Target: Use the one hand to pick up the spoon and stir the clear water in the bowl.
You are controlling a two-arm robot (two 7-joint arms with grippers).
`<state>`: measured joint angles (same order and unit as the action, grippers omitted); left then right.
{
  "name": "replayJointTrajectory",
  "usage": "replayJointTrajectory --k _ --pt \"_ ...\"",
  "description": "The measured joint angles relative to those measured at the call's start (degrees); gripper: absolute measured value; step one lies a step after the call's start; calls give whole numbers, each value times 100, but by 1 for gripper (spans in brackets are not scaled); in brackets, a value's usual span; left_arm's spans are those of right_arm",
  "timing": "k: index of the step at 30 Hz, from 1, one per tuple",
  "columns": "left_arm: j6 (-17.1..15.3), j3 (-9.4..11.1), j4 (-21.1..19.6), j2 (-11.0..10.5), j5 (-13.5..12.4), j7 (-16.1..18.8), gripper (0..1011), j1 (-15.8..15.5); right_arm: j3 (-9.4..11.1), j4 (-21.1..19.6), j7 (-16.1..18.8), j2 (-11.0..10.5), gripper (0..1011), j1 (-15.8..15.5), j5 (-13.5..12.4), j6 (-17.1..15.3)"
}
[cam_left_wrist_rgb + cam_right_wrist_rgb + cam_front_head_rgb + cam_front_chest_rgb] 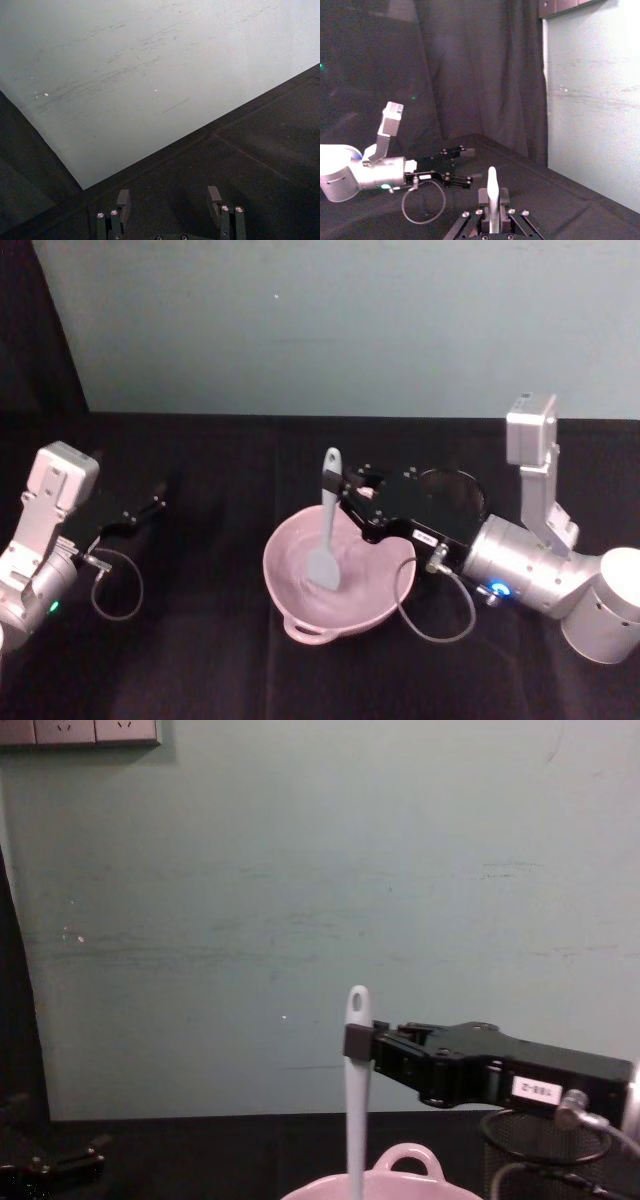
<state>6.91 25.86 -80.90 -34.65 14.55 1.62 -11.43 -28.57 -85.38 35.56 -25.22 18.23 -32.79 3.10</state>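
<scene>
The pale pink bowl (345, 618) sits mid-table, its loop handle (405, 1158) facing me. The white spoon (328, 515) stands almost upright, its flat head down inside the bowl and its holed handle end up. My right gripper (350, 502) reaches in from the right, just above the bowl's far rim, and is shut on the spoon's handle. The chest view has the spoon (356, 1100) clamped by the right gripper (360, 1042); the right wrist view has the spoon's handle (492, 177) rising between the pads. My left gripper (150, 508) rests open at the far left.
A black wire-mesh cup (450, 490) stands just behind my right gripper, to the right of the bowl, also seen as the mesh cup (540, 1150) in the chest view. A pale green wall (330, 320) closes the back of the black table.
</scene>
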Motion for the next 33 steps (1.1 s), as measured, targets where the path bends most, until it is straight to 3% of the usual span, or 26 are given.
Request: replayJointTrajectory --k 7,16,24,33 --pt "0 0 0 0 0 0 1005 0 -119 338 61 228 121 233 -21 52" --pt "0 0 0 0 0 0 1005 0 -106 811 95 400 121 514 -30 195" --pt "0 0 0 0 0 0 1005 0 111 886 -7 276 121 533 -19 262" --pt "0 0 0 0 0 0 1005 0 236 584 -75 30 120 324 23 171"
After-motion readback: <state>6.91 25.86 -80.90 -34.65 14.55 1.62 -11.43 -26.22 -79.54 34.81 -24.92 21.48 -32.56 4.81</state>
